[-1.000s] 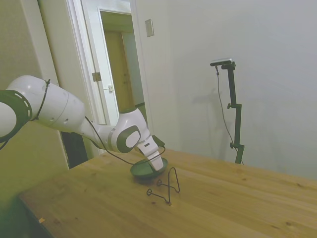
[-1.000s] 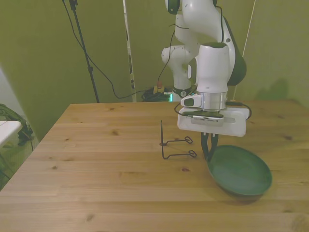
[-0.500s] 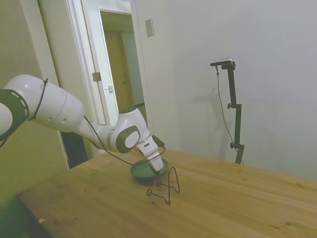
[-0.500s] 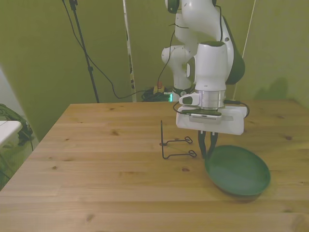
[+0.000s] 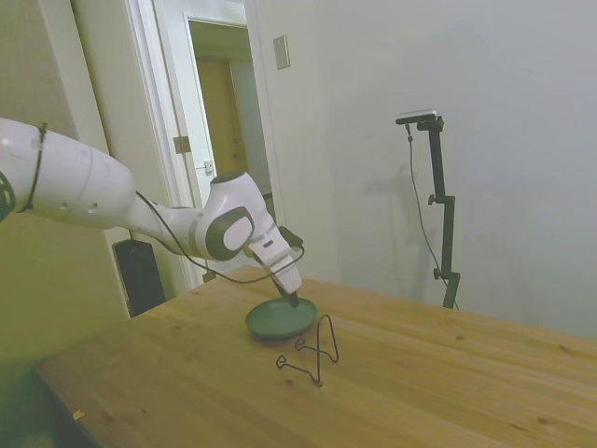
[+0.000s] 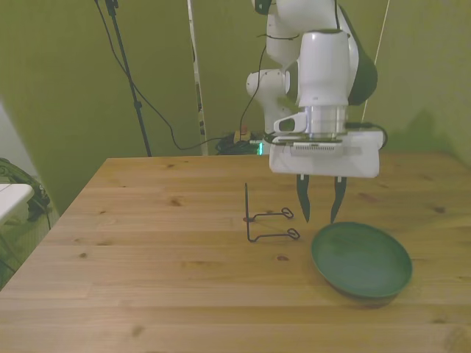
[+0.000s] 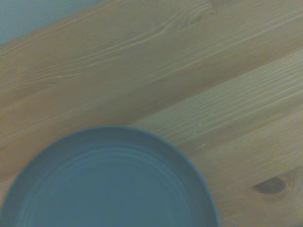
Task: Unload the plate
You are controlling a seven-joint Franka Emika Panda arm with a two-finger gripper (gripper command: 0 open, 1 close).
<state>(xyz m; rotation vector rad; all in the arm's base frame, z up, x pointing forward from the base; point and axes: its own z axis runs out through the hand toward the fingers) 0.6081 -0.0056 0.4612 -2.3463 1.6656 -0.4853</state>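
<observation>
One plate (image 6: 361, 261) lies flat on the wooden table (image 6: 147, 294), just beside a thin black wire stand (image 6: 266, 220) on the front view's left. Above the plate's far rim hangs the gripper (image 6: 319, 218), fingers spread and holding nothing.

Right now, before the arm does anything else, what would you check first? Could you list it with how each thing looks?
1. Plate lying flat on the table: ok, it lies level on the wood in both the side and front views.
2. Gripper free of the plate: ok, its fingers are open and hang just above the plate's far rim.
3. Plate out of the wire stand: ok, it lies beside the stand, on the front view's right, apart from it.
4. Stand upright: ok, it stands on the table.
5. Plate whole, no chips: cannot tell for the whole rim; the part in the wrist view looks smooth.
</observation>
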